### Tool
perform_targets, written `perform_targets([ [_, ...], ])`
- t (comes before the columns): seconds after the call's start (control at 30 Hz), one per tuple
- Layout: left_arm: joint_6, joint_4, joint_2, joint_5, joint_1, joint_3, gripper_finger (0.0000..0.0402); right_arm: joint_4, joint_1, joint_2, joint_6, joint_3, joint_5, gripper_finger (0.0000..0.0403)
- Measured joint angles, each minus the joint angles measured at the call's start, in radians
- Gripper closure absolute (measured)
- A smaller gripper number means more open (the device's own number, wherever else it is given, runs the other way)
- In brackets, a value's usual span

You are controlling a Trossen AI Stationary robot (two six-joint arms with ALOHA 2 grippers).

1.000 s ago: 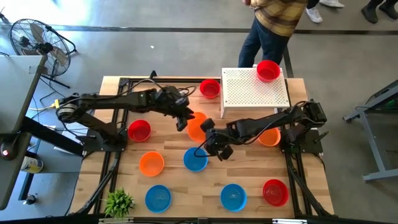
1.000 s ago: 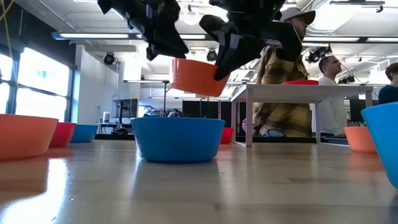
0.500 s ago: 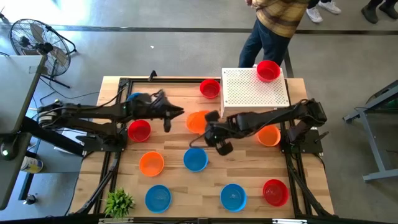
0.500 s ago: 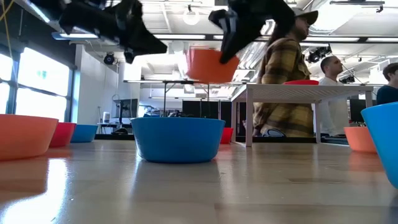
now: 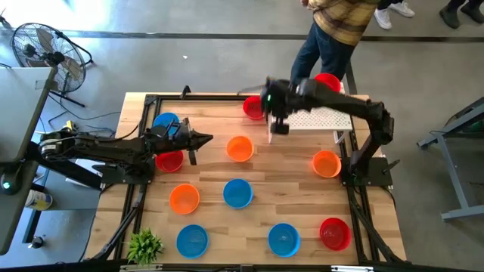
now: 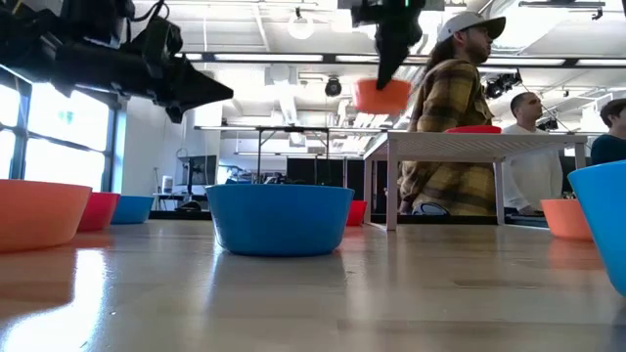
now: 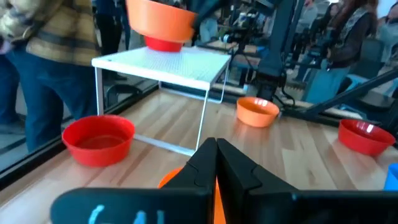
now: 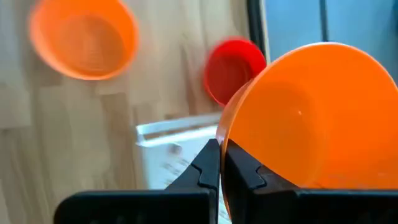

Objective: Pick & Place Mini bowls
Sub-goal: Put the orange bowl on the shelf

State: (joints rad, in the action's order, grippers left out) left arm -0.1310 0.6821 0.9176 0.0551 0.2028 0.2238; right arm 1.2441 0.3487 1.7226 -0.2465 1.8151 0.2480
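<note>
My right gripper (image 5: 275, 121) is high over the left edge of the white perforated box (image 5: 314, 113), shut on an orange mini bowl (image 6: 383, 95). In the high view that bowl is hidden under the arm. My left gripper (image 5: 206, 138) is shut on nothing, above the table's left half. It points at another orange bowl (image 5: 240, 148), which rests on its base on the table. More red, orange and blue mini bowls stand about the table. One red bowl (image 5: 327, 83) sits on the box. My right gripper pinches the orange bowl's rim (image 8: 225, 144), one finger inside the bowl and one outside. The fingers come from above, pointing down. The bowl hangs below them, tilted, lifted clear of table and box.
A red bowl (image 5: 253, 107) stands beside the box's left edge, below the right gripper. A blue bowl (image 5: 237, 193) is at mid table, and an orange bowl (image 5: 327, 163) is near the right arm's base. A person (image 5: 333, 30) stands behind the box. A small green plant (image 5: 144, 244) is at the near left corner.
My right gripper has risen and carried the orange bowl from mid table toward the far edge, up to the white box. My left gripper has shut and drawn back toward the table's left edge. One orange bowl has stayed on the table.
</note>
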Motion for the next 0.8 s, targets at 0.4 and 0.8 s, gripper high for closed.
perform_targets([
  [0.4, 0.022, 0.004, 0.000, -0.009, 0.000, -0.002, 0.0401, -0.094, 0.295, 0.001, -0.043, -0.135, -0.099, 0.0399],
  [0.8, 0.022, -0.001, 0.000, -0.011, 0.000, -0.002, 0.0401, -0.133, 0.332, 0.002, -0.076, -0.171, -0.140, 0.0397],
])
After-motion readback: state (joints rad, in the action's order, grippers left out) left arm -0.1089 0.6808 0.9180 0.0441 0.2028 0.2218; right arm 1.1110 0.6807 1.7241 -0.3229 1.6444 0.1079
